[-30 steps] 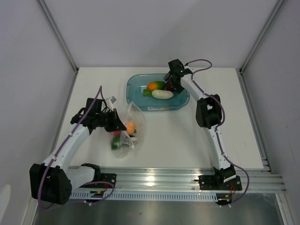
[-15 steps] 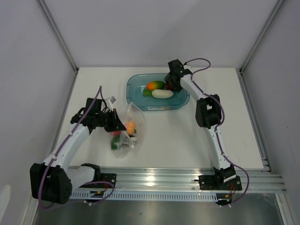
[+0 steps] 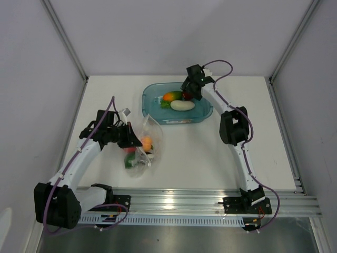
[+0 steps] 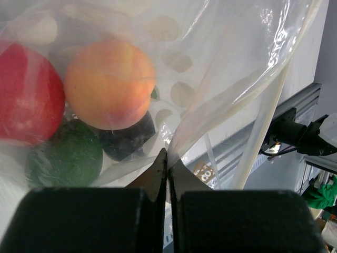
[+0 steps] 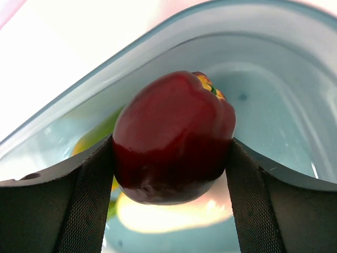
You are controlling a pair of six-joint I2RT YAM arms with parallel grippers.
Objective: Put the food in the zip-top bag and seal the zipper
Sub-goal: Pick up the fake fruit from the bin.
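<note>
From above, the left gripper sits at the near-left of the table against the zip-top bag, which it holds up by the top, with a spot of orange and some red and green showing through it. That view is too distant to show how the jaws stand. The left wrist camera settles it: the two black fingers are pressed together with a fold of the clear film pinched between their tips. It also makes out the food inside the bag, namely a peach-coloured fruit, a red fruit just beside it, a green piece below them and a dark purple piece under the peach. At the far side of the table, well apart from the bag, the overhead camera shows the teal tub holding an orange-green fruit and a white oblong side by side. The right gripper reaches in over the tub's far-right part, partly hiding whatever lies between its fingers. The right wrist camera supplies that missing piece: a glossy dark red apple fills the gap between the jaws. The ribbed pads touch it on both sides, so the gripper is clamped on it at a wide spread. The curved tub wall rises behind the apple, with the pale oblong blurred beneath. Whether the apple rests on the tub floor or hangs clear of it cannot be told from either view.
</note>
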